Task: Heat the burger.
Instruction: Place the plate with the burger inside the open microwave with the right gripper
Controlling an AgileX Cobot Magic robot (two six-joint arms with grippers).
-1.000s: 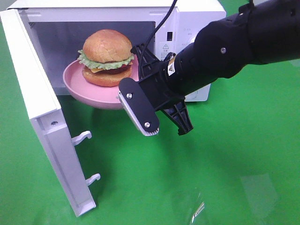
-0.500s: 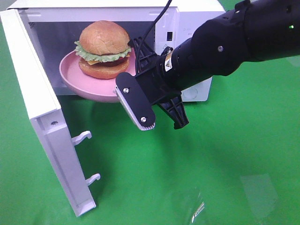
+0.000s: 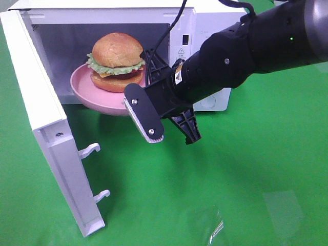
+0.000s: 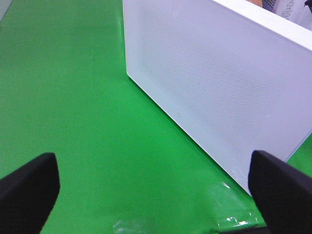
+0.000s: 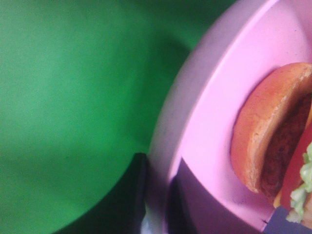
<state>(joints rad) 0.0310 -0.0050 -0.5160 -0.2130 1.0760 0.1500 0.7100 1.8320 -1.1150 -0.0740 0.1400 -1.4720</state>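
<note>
Burger [image 3: 117, 61] on pink plate [image 3: 84, 91]; right end effector [image 5: 157, 201] clamps plate rim.

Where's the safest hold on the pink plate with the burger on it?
Pinch the pink plate's raised rim on the side facing out of the microwave, coming in from the front-right. The burger fills the middle, leaving only that thin lip free. The right gripper is shut on it there.
</note>
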